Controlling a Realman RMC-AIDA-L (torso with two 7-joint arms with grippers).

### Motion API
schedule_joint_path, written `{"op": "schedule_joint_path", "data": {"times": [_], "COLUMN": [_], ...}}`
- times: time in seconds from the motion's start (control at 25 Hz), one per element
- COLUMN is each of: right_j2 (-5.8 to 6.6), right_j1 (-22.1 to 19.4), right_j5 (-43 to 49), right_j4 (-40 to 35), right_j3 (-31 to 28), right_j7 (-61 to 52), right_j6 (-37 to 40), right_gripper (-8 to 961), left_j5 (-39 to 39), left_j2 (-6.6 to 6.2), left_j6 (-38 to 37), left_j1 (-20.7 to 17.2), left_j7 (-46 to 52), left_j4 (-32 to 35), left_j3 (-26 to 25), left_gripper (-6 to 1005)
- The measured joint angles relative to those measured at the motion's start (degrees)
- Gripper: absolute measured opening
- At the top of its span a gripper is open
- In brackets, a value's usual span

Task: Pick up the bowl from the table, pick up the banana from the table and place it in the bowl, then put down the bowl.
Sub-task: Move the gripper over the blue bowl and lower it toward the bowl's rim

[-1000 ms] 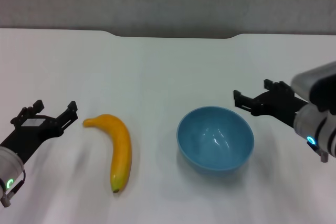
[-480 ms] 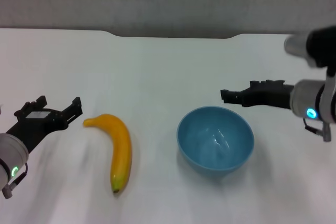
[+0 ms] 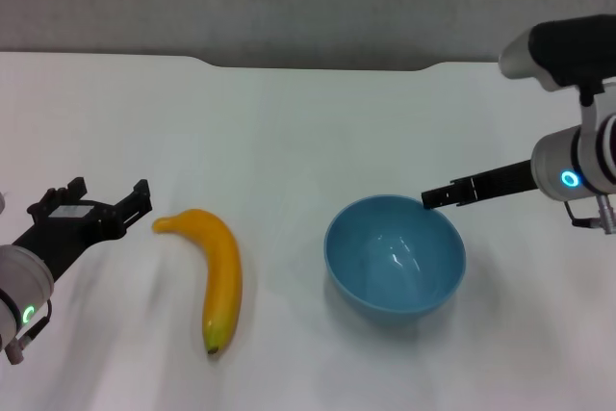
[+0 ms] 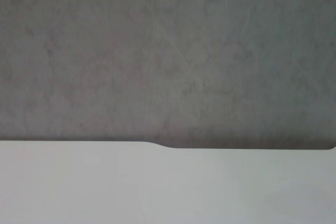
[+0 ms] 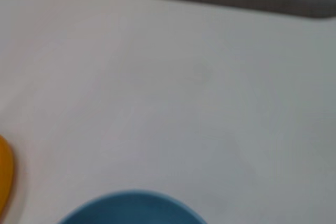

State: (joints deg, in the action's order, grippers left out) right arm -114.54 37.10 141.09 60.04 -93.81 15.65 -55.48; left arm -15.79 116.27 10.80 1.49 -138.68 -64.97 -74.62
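**Right gripper at the bowl's far rim, banana and bowl both on the table**

We see the white table [image 3: 289,132] filling most of the head view, a shallow notch cut into its far edge at 12 o'clock. On it, right of centre, sits the light-blue bowl [image 3: 395,255], upright and with nothing inside. At the bowl's 9 o'clock, well apart from it, lies the banana [image 3: 218,271], its stem at the far end and its dark tip toward us.

The right gripper [image 3: 441,196] reaches in from 3 o'clock, turned edge-on, its tip at the bowl's far rim near 1 o'clock; its claw is spread, but we cannot tell whether it touches the rim.

The left gripper [image 3: 96,203] sits at the banana's 9 o'clock, just beside the stem, its two fingers spread apart and grasping nothing.
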Motion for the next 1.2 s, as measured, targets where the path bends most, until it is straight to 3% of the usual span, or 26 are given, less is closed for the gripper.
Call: {"op": "schedule_joint_path", "data": {"times": [0.68, 1.04, 1.2], "right_j2": [-0.26, -0.37, -0.5], "right_j1": [8.2, 8.8, 10.0], "right_j5": [-2.3, -2.3, -2.3], "right_j4": [-17.0, -19.7, -21.3], "right_j3": [-0.2, 1.0, 4.4], "right_j7": [-0.4, -0.2, 0.2], "right_j6": [0.5, 2.7, 4.8], "right_gripper": [884, 842, 824], "left_j5": [0.0, 0.0, 0.1], "left_j2": [0.16, 0.2, 0.18], "left_j6": [0.0, 0.3, 0.4], "left_j1": [0.8, 0.9, 1.7], "left_j7": [-0.2, -0.2, 0.0], "left_j4": [0.8, 0.9, 1.5], "left_j3": [-0.1, -0.1, -0.1], "left_gripper": [898, 897, 897]}}
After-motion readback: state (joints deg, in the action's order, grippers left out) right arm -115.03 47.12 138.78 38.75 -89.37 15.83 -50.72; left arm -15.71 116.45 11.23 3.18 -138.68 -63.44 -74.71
